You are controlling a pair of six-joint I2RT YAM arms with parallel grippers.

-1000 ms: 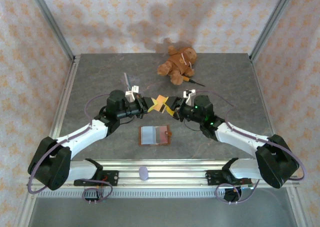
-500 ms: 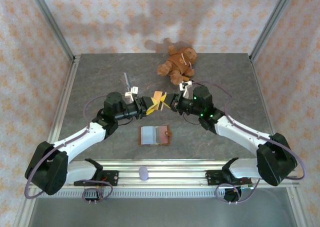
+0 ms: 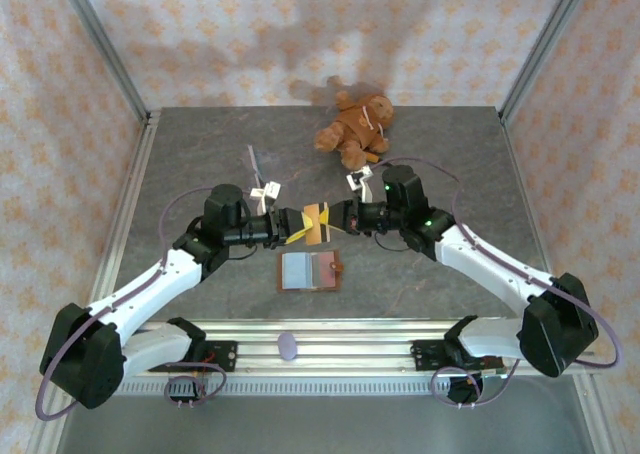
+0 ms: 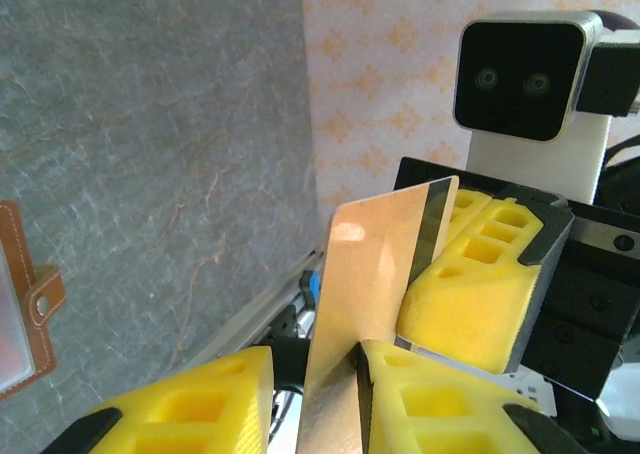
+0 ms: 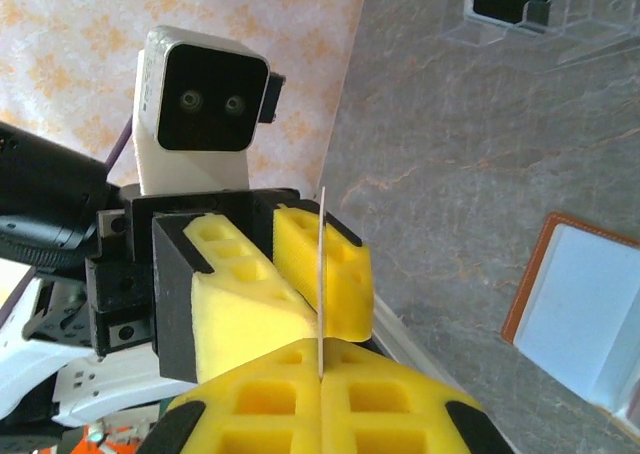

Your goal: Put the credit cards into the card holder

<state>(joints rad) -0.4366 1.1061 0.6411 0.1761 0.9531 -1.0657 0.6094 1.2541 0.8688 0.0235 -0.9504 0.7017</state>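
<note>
A tan credit card (image 3: 318,222) hangs in the air over the middle of the table, between my two grippers, which meet tip to tip. My right gripper (image 3: 336,219) is shut on the card, which shows edge-on (image 5: 321,264) between its yellow pads. My left gripper (image 3: 299,224) is open. The card (image 4: 375,274) stands between its fingers and touches the right pad (image 4: 440,394), with a gap to the left pad. The brown card holder (image 3: 310,271) lies open and flat on the table just in front of the grippers.
A brown teddy bear (image 3: 355,129) lies at the back of the table. A small white and clear object (image 3: 262,181) sits behind the left arm. A purple blob (image 3: 287,346) rests on the front rail. Metal rails and patterned walls bound the table.
The right gripper has shut on the card and the left gripper, shut on it a second ago, has opened. Both wrists have shifted slightly nearer and levelled out.
</note>
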